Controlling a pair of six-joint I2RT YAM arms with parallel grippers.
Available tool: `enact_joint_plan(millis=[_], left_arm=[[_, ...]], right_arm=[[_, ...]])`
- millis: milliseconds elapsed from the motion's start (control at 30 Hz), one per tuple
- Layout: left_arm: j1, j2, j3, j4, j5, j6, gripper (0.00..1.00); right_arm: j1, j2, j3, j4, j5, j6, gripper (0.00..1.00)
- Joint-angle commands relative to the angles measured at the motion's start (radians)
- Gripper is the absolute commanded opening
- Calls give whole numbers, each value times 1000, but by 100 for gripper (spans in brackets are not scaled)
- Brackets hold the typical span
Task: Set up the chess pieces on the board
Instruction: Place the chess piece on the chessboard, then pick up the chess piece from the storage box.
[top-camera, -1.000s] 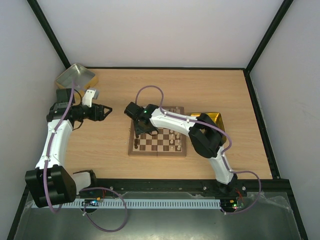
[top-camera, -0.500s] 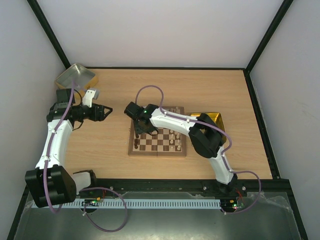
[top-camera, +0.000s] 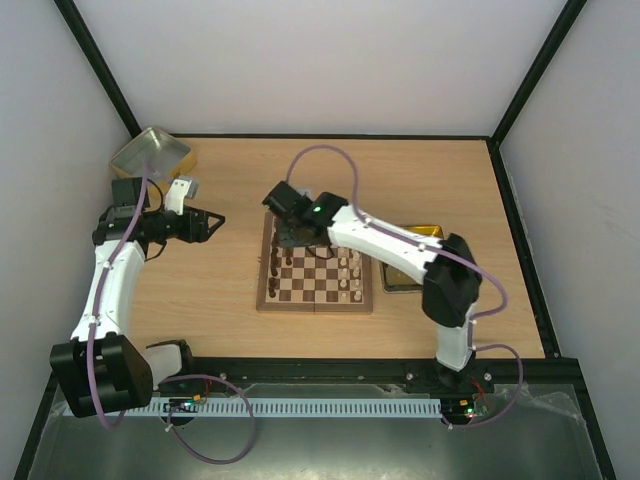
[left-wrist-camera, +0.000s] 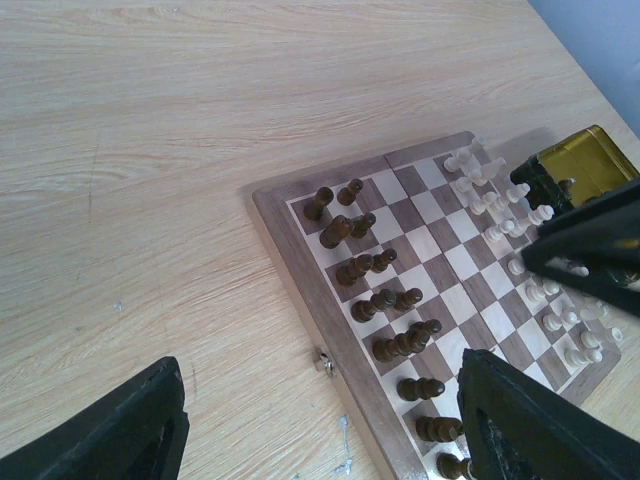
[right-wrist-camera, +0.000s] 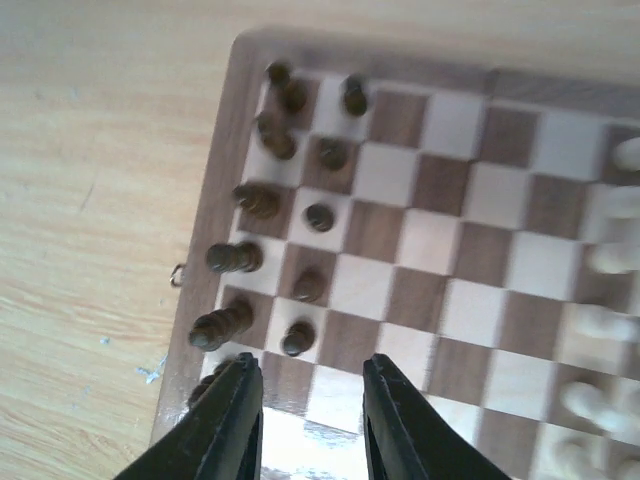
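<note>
The right pincer (right-wrist-camera: 312, 400), slightly spread and empty, hovers over the board (right-wrist-camera: 215, 190), the upright dark chess pieces (right-wrist-camera: 250, 258) just ahead and left of its tips, while the wide-spread left pincer (top-camera: 212, 222) hangs well apart over the counter (top-camera: 200, 290).

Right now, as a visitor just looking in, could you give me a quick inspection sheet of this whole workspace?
Surface: pale wooden table.
Job's things: board lies mid-table; dark pieces crowd one side, pale pieces the opposite side.
Clutter: gold tray beside the board, partly behind the right arm; silver tin in the far left corner.
Grippers: left gripper open, empty, off the board; right gripper open, empty, above the dark side.
Cables: purple cables loop along both arms.
Surroundings: white walls, black frame posts.
</note>
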Motion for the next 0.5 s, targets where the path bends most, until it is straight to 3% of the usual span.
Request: enact_joint_plan(millis=[0, 267, 467], left_arm=[[5, -24, -16, -12, 20, 9, 73], [4, -8, -16, -8, 25, 3, 73], [4, 7, -18, -3, 30, 1, 73]], right_arm=[[-81, -165, -99, -43, 81, 23, 27], [-388, -457, -522, 57, 62, 46, 27], [-514, -515, -660, 122, 47, 32, 27]])
